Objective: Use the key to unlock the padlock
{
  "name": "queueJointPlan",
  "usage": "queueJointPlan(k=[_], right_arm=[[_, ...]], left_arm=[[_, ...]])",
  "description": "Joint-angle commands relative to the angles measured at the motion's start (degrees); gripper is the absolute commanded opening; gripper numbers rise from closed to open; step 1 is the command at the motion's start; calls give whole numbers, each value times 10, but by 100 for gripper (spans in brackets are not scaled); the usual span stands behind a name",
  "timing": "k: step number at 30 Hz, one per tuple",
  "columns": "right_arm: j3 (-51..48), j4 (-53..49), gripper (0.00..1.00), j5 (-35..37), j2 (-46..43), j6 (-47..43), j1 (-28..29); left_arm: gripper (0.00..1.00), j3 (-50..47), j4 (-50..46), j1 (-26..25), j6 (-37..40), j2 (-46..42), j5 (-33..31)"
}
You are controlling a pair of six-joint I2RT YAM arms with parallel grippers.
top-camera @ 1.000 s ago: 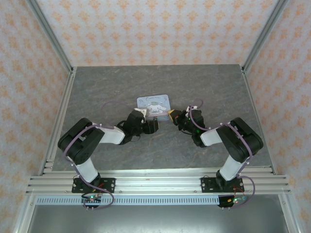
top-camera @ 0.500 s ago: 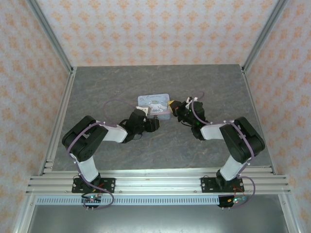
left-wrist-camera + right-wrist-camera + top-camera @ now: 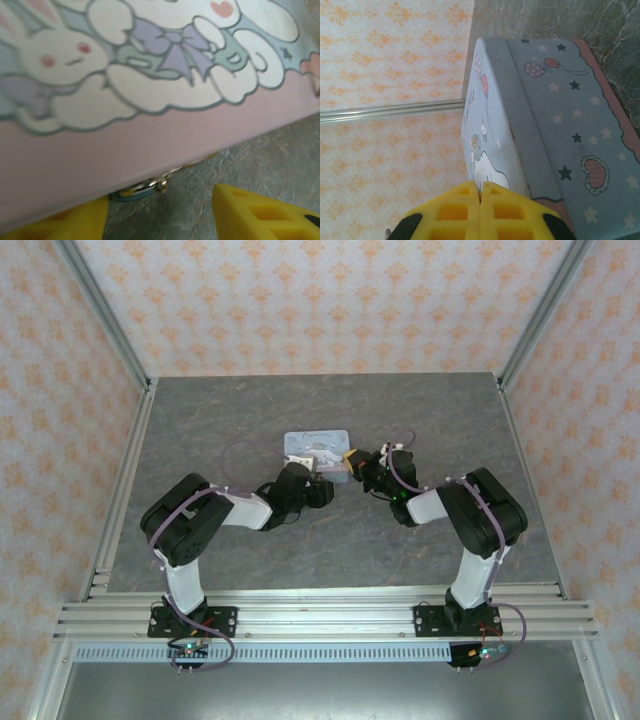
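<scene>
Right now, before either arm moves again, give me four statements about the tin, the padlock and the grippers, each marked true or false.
1. The right gripper has its yellow fingers pressed together. True.
2. The left gripper is clamped shut. False: its fingers stand apart, with the grey table showing between them.
3. The tin has a white cartoon rabbit on its lid. True.
4. The padlock lies far from the tin. False: it sits right at the tin's pink lower edge.
</scene>
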Motion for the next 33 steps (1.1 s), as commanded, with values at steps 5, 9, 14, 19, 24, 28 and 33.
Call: queueJointPlan(k=[5, 9, 14, 19, 24, 28, 33], right_arm=[[4, -24, 0, 0, 25, -1, -5], [4, -23, 0, -1, 27, -1, -6], [5, -23, 0, -3, 29, -1, -6], [6, -21, 0, -5, 33, 0, -7], [5, -17, 0, -3, 38, 2, -8], [5, -15, 0, -4, 38, 2, -8], [4, -16, 0, -4, 39, 3, -8]], left_arm=[[56, 30, 56, -5, -21, 26, 22], [56, 5, 121, -4, -76, 23, 33], [56, -28, 194, 1, -138, 22, 26], [56, -39, 249, 4, -182, 40, 30], [54, -55, 319, 3, -237, 51, 21], [52, -58, 333, 2, -261, 63, 2], [46, -57, 344, -5, -286, 85, -20]])
